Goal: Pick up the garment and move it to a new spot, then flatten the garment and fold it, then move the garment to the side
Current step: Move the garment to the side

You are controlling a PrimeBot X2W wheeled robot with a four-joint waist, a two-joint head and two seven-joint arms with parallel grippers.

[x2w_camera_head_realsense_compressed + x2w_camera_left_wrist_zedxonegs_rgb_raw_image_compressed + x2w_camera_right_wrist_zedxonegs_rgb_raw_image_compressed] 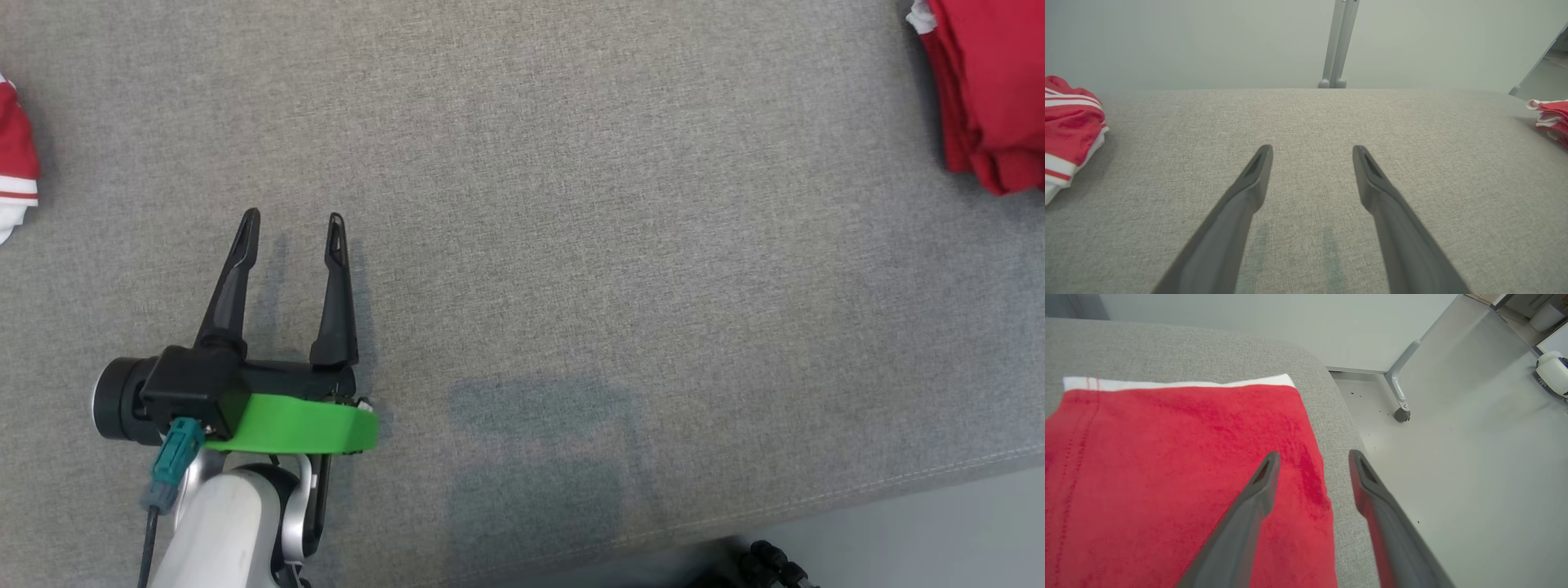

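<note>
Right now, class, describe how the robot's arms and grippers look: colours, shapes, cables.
The left gripper has two long dark tapering fingers with slotted tips, a black body, a green band, a teal connector with dark cable, and a pale forearm. The right gripper has matching fingers.

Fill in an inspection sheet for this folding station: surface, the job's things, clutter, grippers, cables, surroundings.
Surface: grey fabric top, smooth, with a stitched seam near its front edge.
Job's things: folded red garment with a white band, lying flat at the right edge.
Clutter: bunched red and white garment at the left edge.
Grippers: left gripper open over the grey fabric; right gripper open over the folded garment's edge, holding nothing.
Cables: dark cable running from a teal plug at the left wrist.
Surroundings: pale floor, castor leg, grey post.
</note>
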